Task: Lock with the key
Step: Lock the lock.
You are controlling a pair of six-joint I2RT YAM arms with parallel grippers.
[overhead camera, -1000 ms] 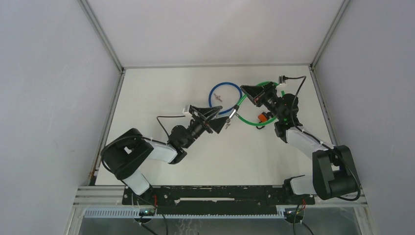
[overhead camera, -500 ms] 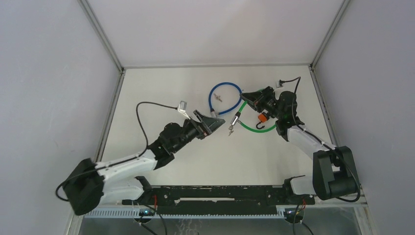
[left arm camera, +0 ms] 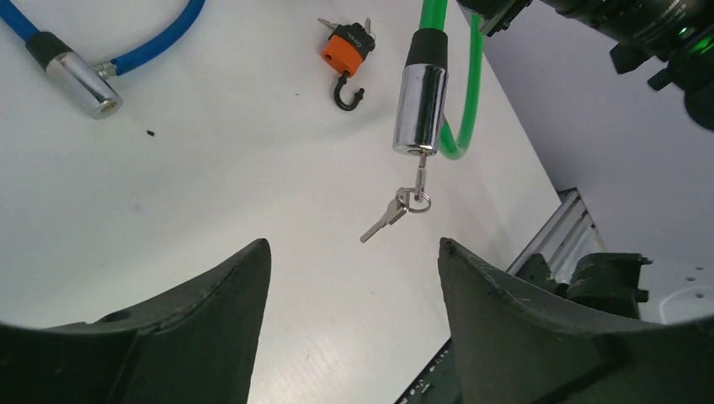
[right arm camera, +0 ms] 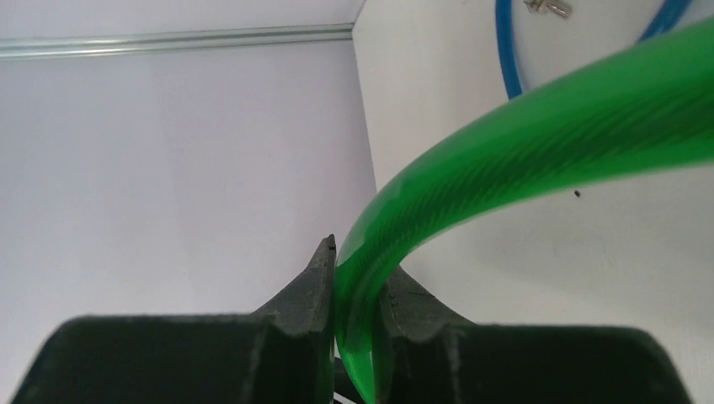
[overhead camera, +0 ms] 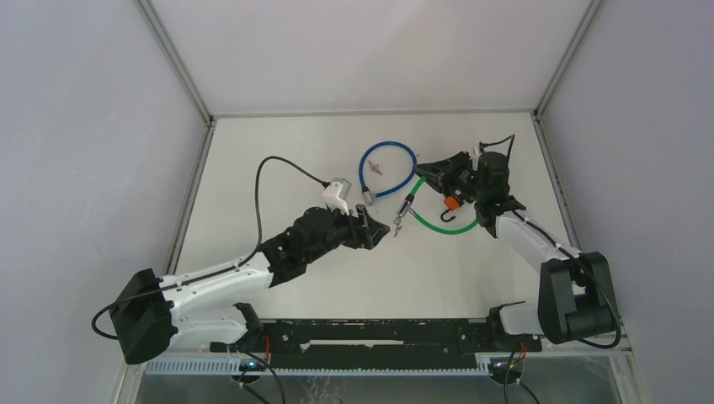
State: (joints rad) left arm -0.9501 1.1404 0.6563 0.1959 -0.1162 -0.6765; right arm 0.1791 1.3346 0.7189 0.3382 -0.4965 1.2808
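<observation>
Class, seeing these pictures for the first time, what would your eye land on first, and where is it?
The bright green cable lock stands out, pinched in the right gripper at centre right, keys dangling from its chrome cylinder. The open left gripper faces those keys; a blue cable lock and an orange padlock lie beyond.
</observation>
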